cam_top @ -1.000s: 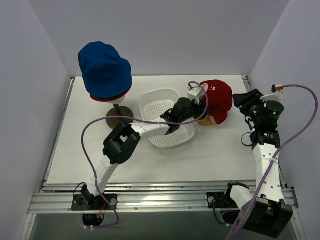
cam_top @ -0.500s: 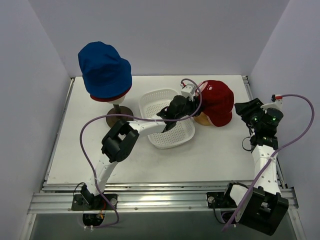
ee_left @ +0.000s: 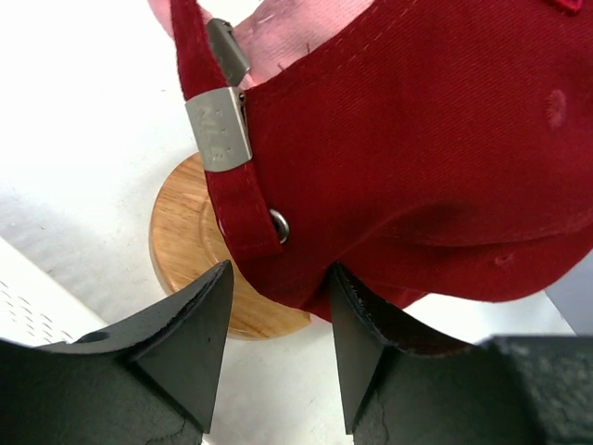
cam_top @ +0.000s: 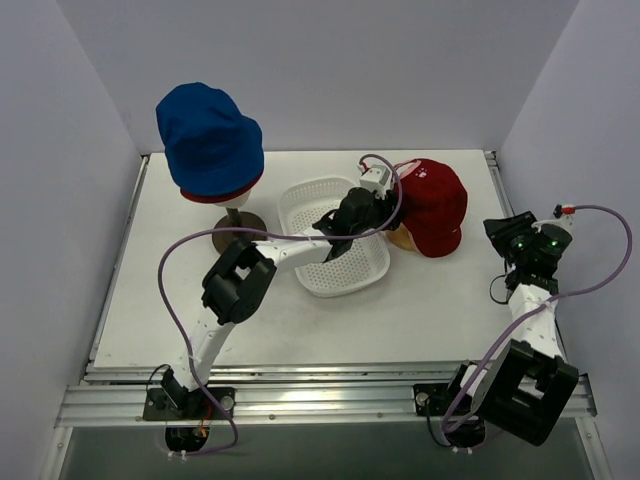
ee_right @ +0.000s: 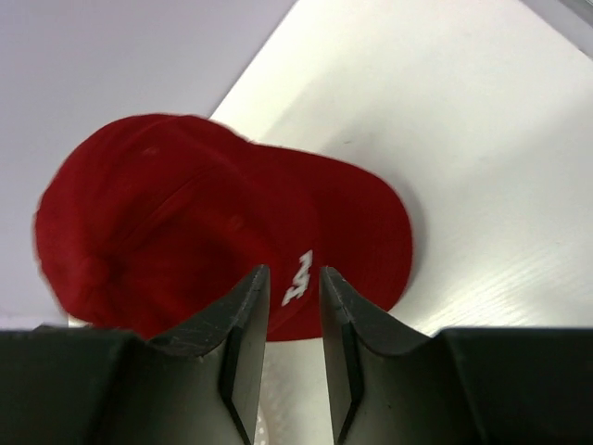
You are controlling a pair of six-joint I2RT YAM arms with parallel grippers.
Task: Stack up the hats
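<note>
From above, the blue bucket hat [cam_top: 208,135] sits on the mannequin stand [cam_top: 238,220] at the back left, with the rim of a dark red hat [cam_top: 248,187] showing under it, so that pair looks stacked. The red peaked cap [cam_top: 432,203] lies at the back right, just beyond the white perforated basket [cam_top: 330,288]. The job seems roughly half done, and what is left is to bring the right-hand caps onto one pile with the others. The left arm stretches low across the basket, its left gripper [cam_top: 380,218] at the cap's near edge. The right arm is folded back by the table's right side, and its right gripper [cam_top: 505,228] points toward the cap but stands well apart from it. At the left wrist, the fingers are spread on either side of the cap's back edge near the strap and metal buckle [ee_left: 218,130], and I cannot tell whether they touch the cloth. Pink fabric [ee_left: 278,32], probably the pink cap, shows beneath the red one, and both rest over a round wooden base [ee_left: 181,246]. At the right wrist, the fingers stand a narrow gap apart with nothing between them, and the red cap sits ahead, raised above the table.
</note>
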